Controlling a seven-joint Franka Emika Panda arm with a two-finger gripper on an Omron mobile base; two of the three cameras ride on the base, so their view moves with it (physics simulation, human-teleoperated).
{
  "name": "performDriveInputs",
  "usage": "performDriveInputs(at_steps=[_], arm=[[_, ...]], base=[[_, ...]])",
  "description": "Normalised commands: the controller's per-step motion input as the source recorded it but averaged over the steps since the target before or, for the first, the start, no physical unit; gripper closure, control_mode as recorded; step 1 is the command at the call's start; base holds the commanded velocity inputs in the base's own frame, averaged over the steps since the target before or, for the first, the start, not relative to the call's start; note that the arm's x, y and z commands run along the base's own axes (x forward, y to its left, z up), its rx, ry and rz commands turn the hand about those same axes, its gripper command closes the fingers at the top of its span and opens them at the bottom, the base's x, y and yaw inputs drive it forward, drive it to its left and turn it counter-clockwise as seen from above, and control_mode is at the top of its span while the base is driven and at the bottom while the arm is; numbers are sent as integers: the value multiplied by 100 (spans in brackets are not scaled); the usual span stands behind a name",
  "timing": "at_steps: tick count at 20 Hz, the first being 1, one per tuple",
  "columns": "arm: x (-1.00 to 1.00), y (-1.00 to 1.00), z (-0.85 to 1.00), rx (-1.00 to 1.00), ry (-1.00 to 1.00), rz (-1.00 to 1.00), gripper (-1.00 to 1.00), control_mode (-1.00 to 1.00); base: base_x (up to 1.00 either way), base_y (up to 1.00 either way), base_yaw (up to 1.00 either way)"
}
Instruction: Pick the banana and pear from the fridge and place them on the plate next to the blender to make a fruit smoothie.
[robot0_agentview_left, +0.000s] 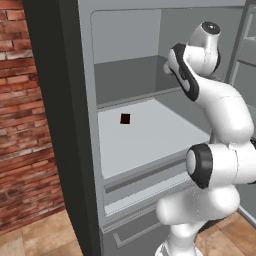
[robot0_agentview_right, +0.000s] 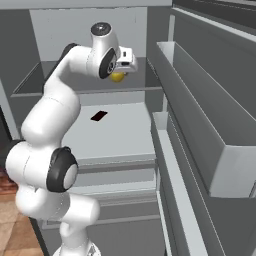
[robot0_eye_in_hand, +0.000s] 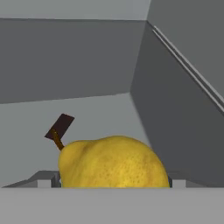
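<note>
The fridge (robot0_agentview_left: 127, 37) stands open with my arm reaching onto its upper shelf (robot0_agentview_right: 35, 80). The pear (robot0_eye_in_hand: 113, 162), plump, yellow and speckled, lies right at my hand, its short brown stem pointing left. From the right base view the pear (robot0_agentview_right: 117, 76) is a small yellow lump just under the hand. My gripper (robot0_eye_in_hand: 112, 181) straddles it, jaws wide, one on each side, mostly hidden behind the fruit; I cannot see them pressing on it. The gripper (robot0_agentview_right: 120, 70) hangs over the shelf's right end. The banana, plate and blender are out of view.
A small dark flat thing (robot0_agentview_left: 125, 118) lies on the pale middle shelf (robot0_agentview_right: 115, 135). The open door's deep grey bins (robot0_agentview_right: 200, 125) crowd the right side. Drawers (robot0_agentview_left: 140, 225) sit below the shelves. A brick wall (robot0_agentview_left: 20, 125) stands to the left of the fridge.
</note>
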Motion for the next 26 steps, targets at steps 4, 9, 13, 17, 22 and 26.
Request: performDriveInputs(at_steps=[4, 9, 13, 17, 22, 26], arm=[[-100, 2, 10, 1, -22, -1, 100, -100], [-100, 8, 20, 0, -6, -9, 100, -100], [-100, 17, 6, 1, 0, -14, 100, -100], [-100, 16, 0, 2, 4, -11, 100, -100], [-100, 17, -18, 3, 3, -8, 100, -100], [-100, 3, -48, 8, 5, 0, 100, -100]], base=[[0, 0, 0], [0, 0, 0], [0, 0, 0], [0, 0, 0], [0, 0, 0], [0, 0, 0]])
